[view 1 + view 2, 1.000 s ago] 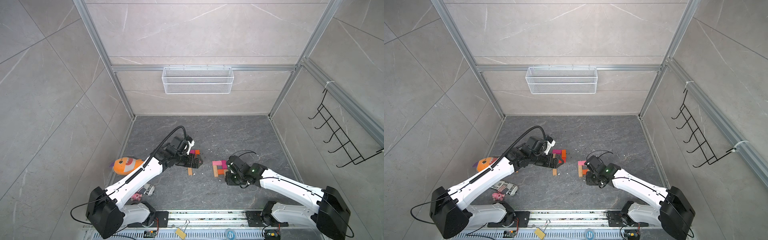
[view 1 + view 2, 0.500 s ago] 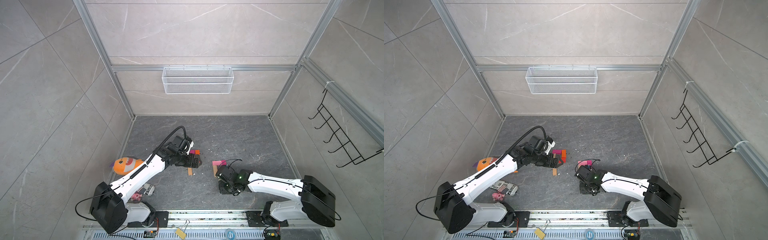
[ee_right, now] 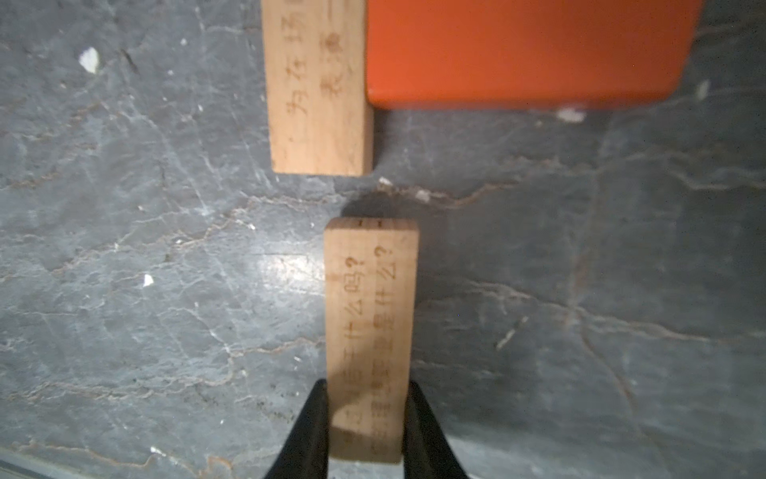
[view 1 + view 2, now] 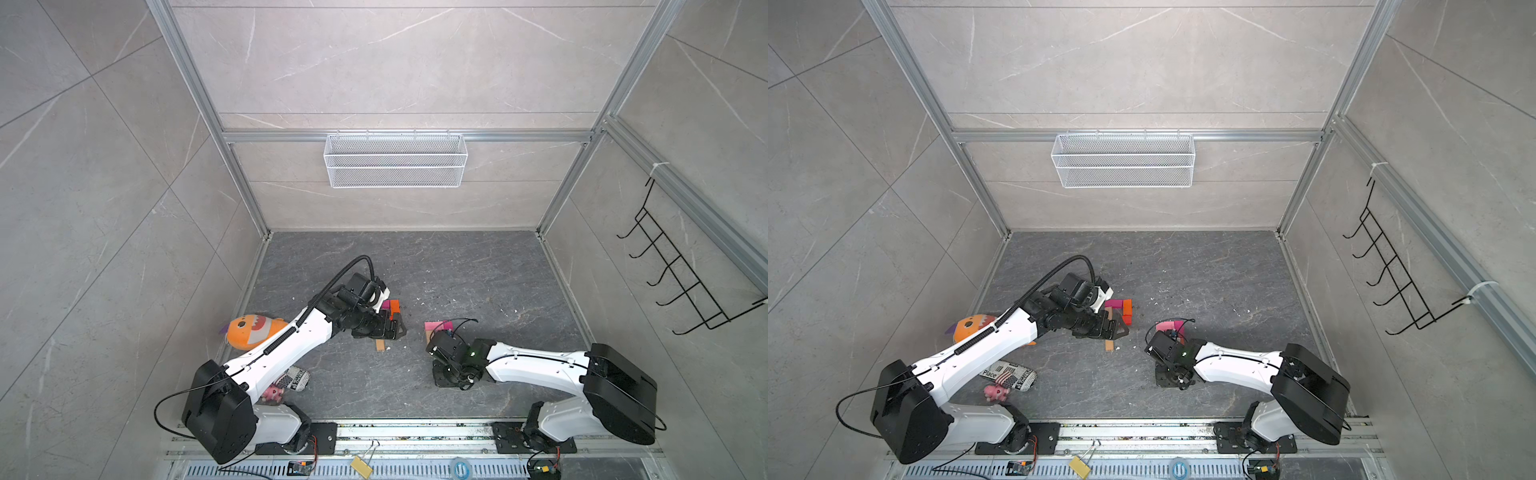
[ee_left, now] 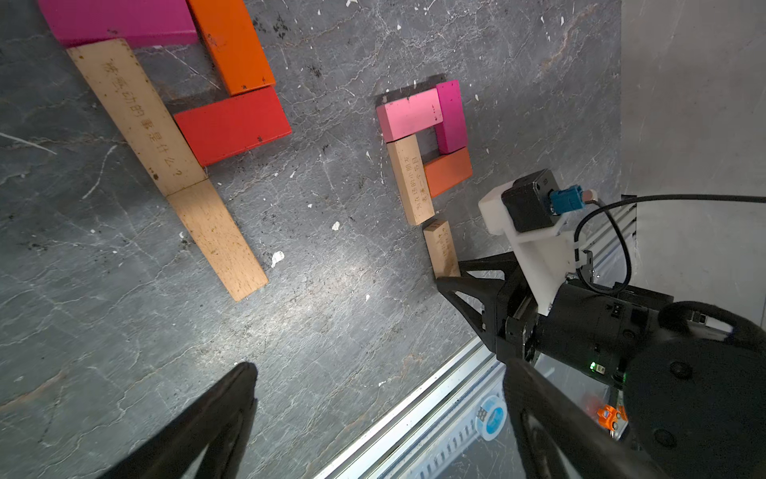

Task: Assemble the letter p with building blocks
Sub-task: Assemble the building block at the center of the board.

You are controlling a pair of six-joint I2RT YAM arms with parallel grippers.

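Two flat figures of building blocks lie on the dark floor. In the left wrist view the nearer letter p has a tan stem (image 5: pixel 136 116) and a second tan bar (image 5: pixel 217 240), with a loop of magenta (image 5: pixel 120 20), orange (image 5: pixel 232 45) and red (image 5: pixel 232 124). The farther one has pink (image 5: pixel 408 114), magenta (image 5: pixel 451 116), orange (image 5: pixel 447 170) and a tan stem (image 5: pixel 410 182). My right gripper (image 3: pixel 367 414) is shut on a tan block (image 3: pixel 371 298), which sits just short of that stem (image 3: pixel 317 103) and slightly off its line. My left gripper (image 5: pixel 379 373) hangs open and holds nothing.
An orange plush fish (image 4: pixel 253 332), a printed pouch (image 4: pixel 295 378) and a small pink toy (image 4: pixel 274 392) lie by the left wall. A wire basket (image 4: pixel 395 160) hangs on the back wall and a black hook rack (image 4: pixel 681 286) on the right wall. A metal rail (image 4: pixel 415 432) runs along the front.
My right arm has swung round, and its gripper has shifted slightly toward the front and left with the tan block in it. The left arm has hardly moved.
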